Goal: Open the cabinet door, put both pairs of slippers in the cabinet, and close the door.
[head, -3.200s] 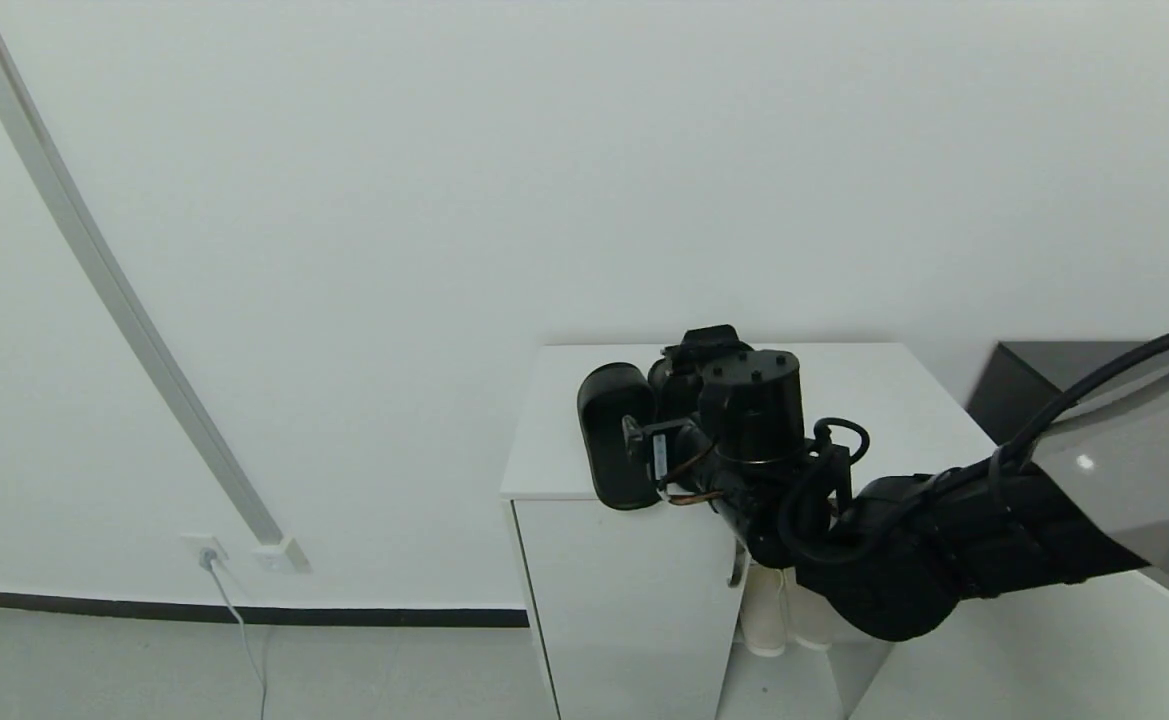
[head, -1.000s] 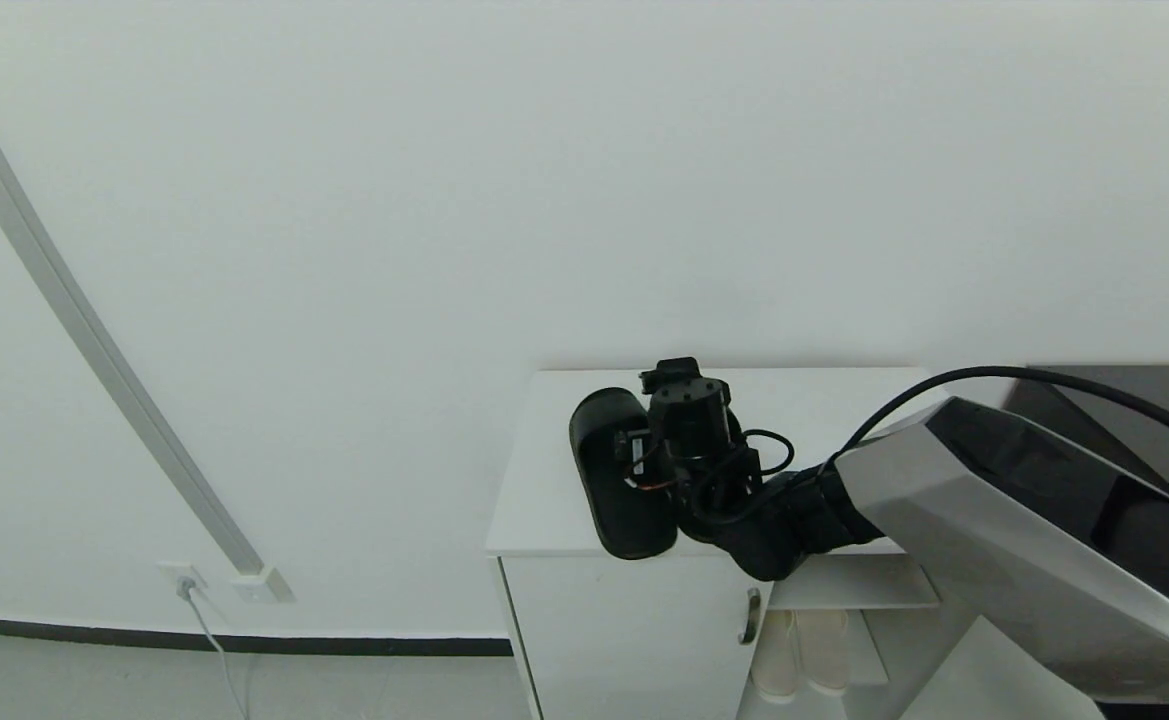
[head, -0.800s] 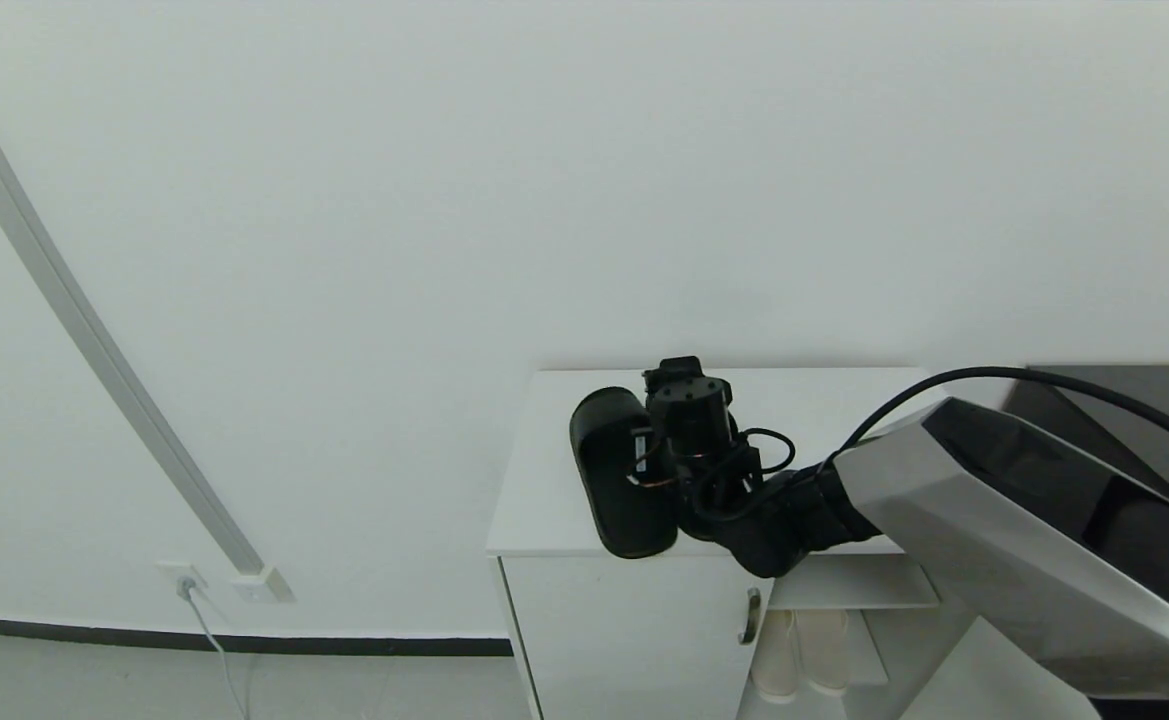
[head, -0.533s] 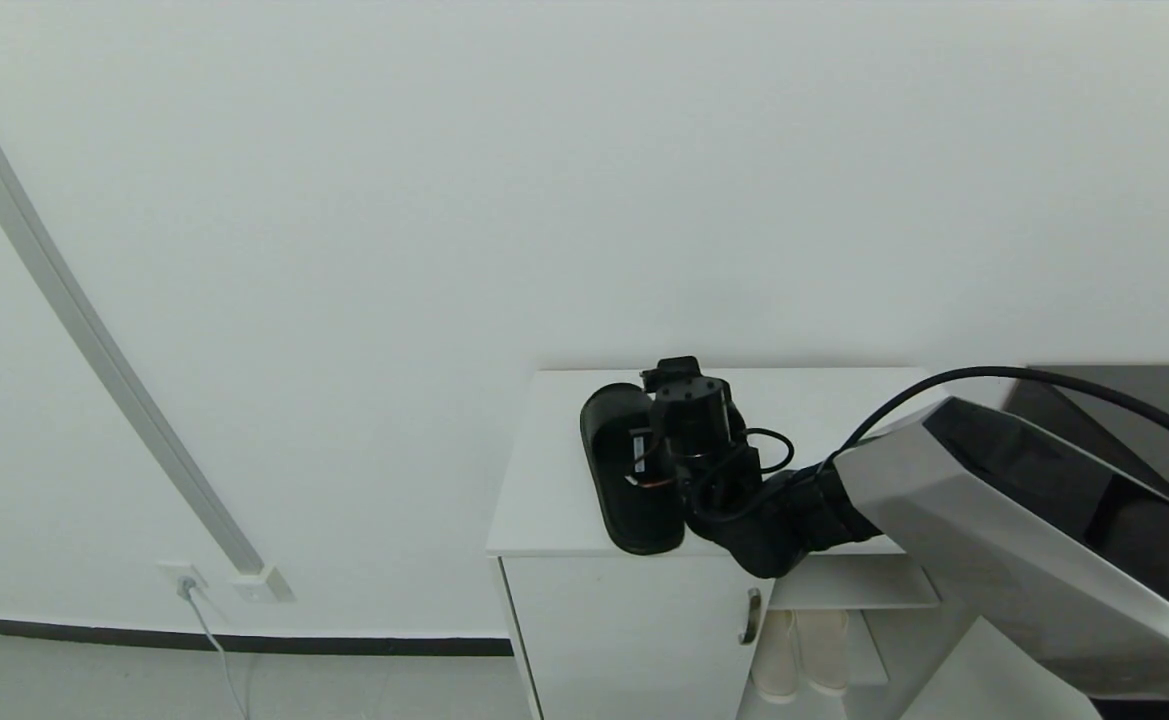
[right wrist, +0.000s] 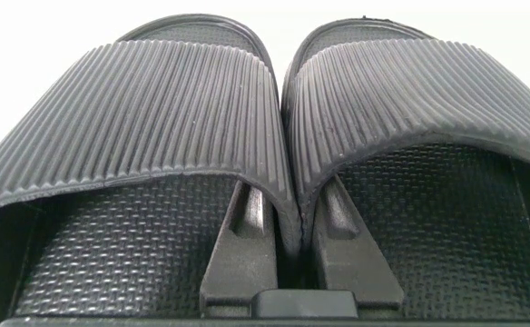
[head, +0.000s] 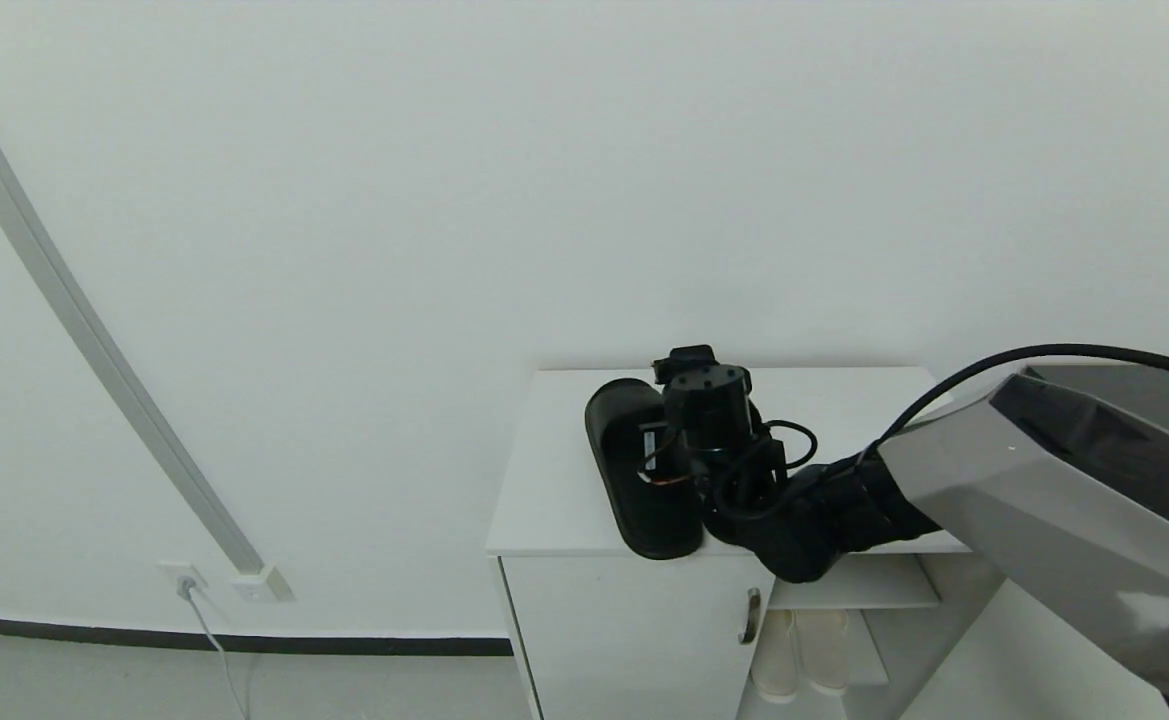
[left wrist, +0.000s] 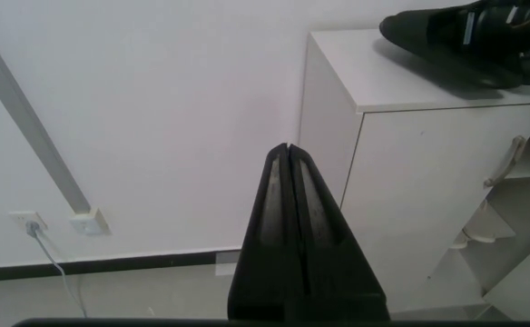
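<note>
Slippers, black pair [head: 639, 470]: in the head view, over the front edge of the cabinet [head: 554, 500] top, held in my right end effector [head: 662, 462]. The pale pair [head: 799, 650] is already shelved in the open bay, at 5 o'clock from them.

Left wrist view: my left end effector [left wrist: 289, 209] is pressed together, empty, well apart from the cabinet.

Right wrist view: my fingers [right wrist: 238, 245] are clamped on the black pair's touching inner walls.

Step in hand: stowing the second pair. Next, I judge, lower them into the bay.

Against one second ago: the black pair has shifted slightly toward 3 o'clock.
</note>
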Available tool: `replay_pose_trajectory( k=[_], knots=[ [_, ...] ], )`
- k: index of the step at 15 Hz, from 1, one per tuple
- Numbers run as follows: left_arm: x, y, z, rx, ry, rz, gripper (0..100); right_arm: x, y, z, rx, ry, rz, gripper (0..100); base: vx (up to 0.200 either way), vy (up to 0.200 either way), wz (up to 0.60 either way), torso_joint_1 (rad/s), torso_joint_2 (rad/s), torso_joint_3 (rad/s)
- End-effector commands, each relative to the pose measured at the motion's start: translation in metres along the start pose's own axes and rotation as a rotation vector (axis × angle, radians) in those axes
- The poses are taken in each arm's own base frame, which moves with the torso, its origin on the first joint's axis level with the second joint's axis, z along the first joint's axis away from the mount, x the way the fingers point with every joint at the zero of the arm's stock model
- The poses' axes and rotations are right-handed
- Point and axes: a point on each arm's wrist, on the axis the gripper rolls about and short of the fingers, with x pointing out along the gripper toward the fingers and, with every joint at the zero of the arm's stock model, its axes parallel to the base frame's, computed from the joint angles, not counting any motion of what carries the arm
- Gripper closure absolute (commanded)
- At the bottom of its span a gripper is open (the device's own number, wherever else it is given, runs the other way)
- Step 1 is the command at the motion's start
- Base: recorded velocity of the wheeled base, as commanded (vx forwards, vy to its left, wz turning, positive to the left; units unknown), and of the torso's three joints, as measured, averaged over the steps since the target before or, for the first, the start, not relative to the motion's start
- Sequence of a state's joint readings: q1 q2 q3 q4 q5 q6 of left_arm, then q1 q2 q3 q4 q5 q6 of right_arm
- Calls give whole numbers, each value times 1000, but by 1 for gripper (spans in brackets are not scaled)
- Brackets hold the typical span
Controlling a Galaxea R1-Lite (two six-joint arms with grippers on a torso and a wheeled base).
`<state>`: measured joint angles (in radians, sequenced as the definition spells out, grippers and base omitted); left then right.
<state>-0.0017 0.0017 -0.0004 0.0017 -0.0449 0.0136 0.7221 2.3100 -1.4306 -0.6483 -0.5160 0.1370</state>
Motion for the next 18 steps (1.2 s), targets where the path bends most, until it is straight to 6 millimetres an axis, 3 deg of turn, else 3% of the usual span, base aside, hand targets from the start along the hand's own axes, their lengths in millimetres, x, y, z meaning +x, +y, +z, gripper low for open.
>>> replay_pose_trajectory(
  k=[1, 5, 12, 18],
  knots=[
    [0, 0, 0, -1, -1, 1, 100, -25, -4, 13, 10, -23, 25, 100, 0, 0, 0, 0, 0, 0],
    [0, 0, 0, -1, 0, 1, 100, -64, -12, 6, 0, -10, 102, 100, 0, 0, 0, 0, 0, 0],
    [0, 0, 0, -10, -1, 2, 100, -138, -30, 17, -11, 23, 309, 100, 0, 0, 0, 0, 0, 0],
    [0, 0, 0, -11, 0, 1, 100, -148, -29, 11, -28, 44, 326, 100, 0, 0, 0, 0, 0, 0]
  ],
)
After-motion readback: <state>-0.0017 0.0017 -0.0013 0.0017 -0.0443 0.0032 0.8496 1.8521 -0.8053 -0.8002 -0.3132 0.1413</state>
